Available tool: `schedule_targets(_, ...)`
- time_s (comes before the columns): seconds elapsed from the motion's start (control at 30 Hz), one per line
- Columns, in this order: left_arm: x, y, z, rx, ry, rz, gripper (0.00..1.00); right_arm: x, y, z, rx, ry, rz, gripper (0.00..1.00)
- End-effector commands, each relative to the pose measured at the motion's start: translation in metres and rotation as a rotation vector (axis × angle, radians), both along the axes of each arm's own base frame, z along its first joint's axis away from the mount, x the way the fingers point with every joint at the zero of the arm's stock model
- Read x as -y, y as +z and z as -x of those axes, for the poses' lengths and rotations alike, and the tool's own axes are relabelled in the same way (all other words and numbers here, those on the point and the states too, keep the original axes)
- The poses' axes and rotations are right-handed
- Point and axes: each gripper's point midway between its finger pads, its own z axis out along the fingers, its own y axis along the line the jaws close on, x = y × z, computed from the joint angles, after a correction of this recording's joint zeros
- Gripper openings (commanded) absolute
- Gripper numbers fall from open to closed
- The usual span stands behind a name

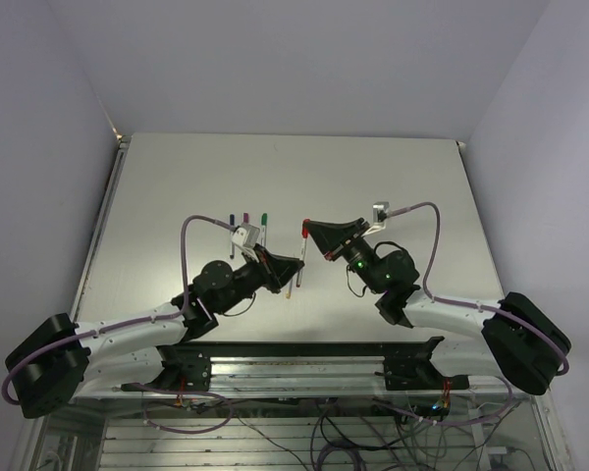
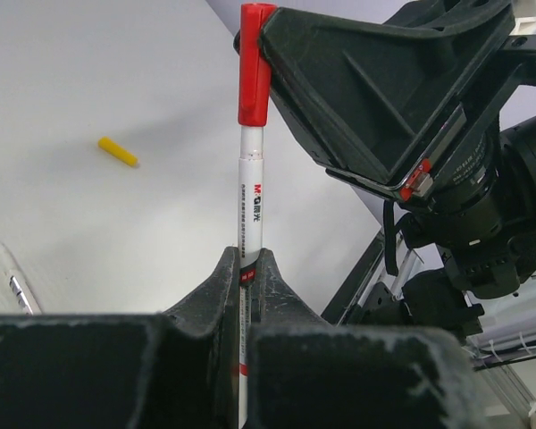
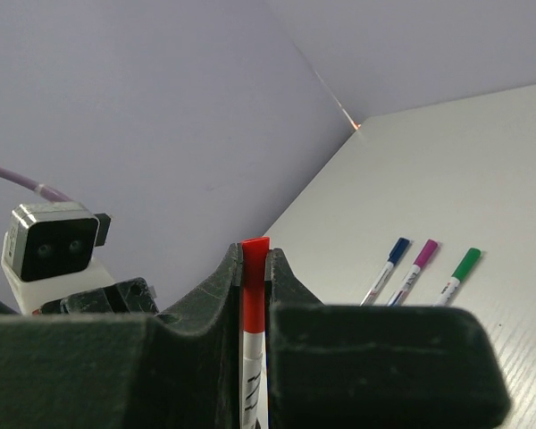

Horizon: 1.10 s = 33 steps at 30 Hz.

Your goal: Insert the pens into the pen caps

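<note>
Your left pincer (image 2: 247, 259) is clenched on the barrel of a pen (image 2: 250, 192), and your right pincer (image 3: 253, 257) is clenched on the red cap (image 2: 255, 67) that sits over its tip. Both grips lie on one line. From above, the pen's long axis runs roughly near to far, cap end farther away. The right pincer reaches in from the right at that end and the left holds lower down the barrel. Any closing push has to travel straight along that axis, and a sideways drift would bend the slim barrel between the two grips. I cannot tell whether the cap is fully home. The pair hangs over the middle of the worktop (image 1: 373, 177), well apart from every edge, so you have open room all round. Three capped pens, blue (image 3: 398, 248), purple (image 3: 426, 250) and green (image 3: 467, 261), lie side by side just beyond the left arm, nearer to it than to the right. A yellow cap (image 2: 117, 151) and an uncapped pen (image 2: 11, 279) rest on the worktop and look like the next pair.
</note>
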Motion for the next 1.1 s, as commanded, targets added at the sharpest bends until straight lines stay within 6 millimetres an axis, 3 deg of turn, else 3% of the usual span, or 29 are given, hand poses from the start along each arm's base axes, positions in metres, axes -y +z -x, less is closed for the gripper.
schedule_targets(0.0,-0.005,0.027,-0.004,0.067,0.039,0.094,0.07,-0.009,-0.008,0.01,-0.007,0.056,0.008,0.0)
schedule_targets(0.53,-0.02,0.064,-0.014,0.175,0.129,0.186,0.07,-0.033,-0.038,0.024,-0.071,0.187,0.138,0.0)
schedule_targets(0.8,-0.02,0.086,-0.022,0.235,0.168,0.203,0.07,-0.039,-0.067,0.031,-0.137,0.204,0.242,0.0)
schedule_targets(1.07,-0.034,0.1,-0.032,0.263,0.26,0.213,0.07,-0.044,-0.09,0.039,-0.16,0.203,0.356,0.0)
